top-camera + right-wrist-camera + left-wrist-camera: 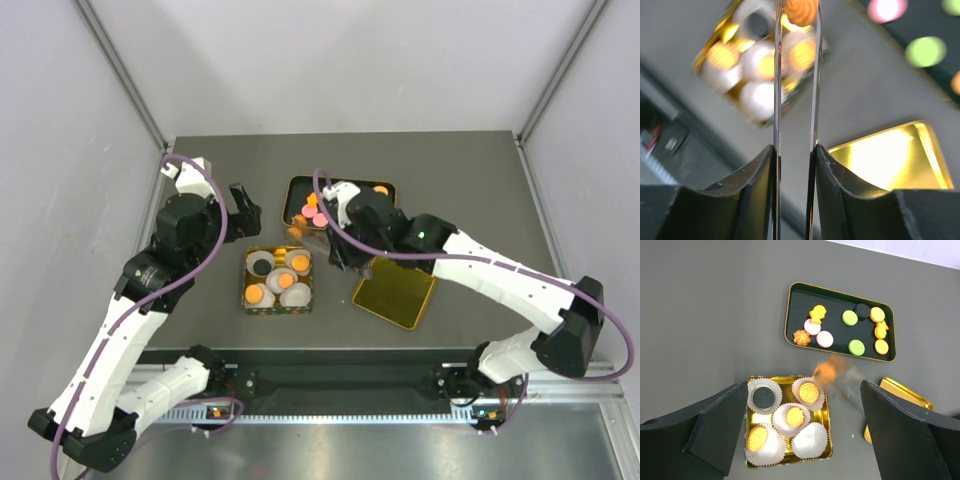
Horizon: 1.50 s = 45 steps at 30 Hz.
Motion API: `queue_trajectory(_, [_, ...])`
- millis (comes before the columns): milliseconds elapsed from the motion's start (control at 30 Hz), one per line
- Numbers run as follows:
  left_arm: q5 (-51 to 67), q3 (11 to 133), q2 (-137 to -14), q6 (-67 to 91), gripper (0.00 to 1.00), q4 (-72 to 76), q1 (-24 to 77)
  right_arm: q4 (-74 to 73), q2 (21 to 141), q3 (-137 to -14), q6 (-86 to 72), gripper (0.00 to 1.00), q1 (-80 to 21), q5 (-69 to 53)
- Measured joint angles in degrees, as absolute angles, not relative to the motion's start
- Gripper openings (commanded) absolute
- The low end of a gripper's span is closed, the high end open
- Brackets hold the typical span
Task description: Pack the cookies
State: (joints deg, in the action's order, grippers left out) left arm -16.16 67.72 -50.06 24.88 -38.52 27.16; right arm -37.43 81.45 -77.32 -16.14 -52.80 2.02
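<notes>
1. The right gripper (797, 9) pinches an orange cookie (801, 11) between the tips of its two thin fingers. The fingers are set narrowly apart on the biscuit's edges.
2. The held cookie hangs over the gap between the dark tray (840, 337) and the gold tin (826, 415), just off the tin's far right corner. It shows only as a blur in the left wrist view.
3. The rest of the cookies (824, 339) lie loose in the dark tray at the far middle of the table (480, 190). They are orange, pink, green and one dark.
4. The gold tin, near and left of the tray, holds five white paper cups (810, 440). One carries a dark cookie, three carry orange ones, and the near right cup is bare.
5. A gold lid (395, 290) lies flat to the right of the tin, under the right arm.
6. The left gripper (804, 384) hangs above the tin's left side with its fingers spread wide and gripping nothing.
</notes>
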Motion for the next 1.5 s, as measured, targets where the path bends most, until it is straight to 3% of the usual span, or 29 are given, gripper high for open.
queue_trajectory(200, [-16.1,67.7,-50.4,24.9,0.99,-38.1,27.2,-38.8,78.3,-73.6,-18.1,0.35,-60.8,0.4])
queue_trajectory(467, [-16.1,67.7,-50.8,24.9,0.99,-37.3,27.2,-41.5,78.2,-69.9,-19.7,0.35,-64.4,0.1])
queue_trajectory(1500, [-16.1,67.7,-50.8,24.9,0.99,-37.3,27.2,-41.9,78.4,-67.8,-19.8,0.44,-65.1,0.1])
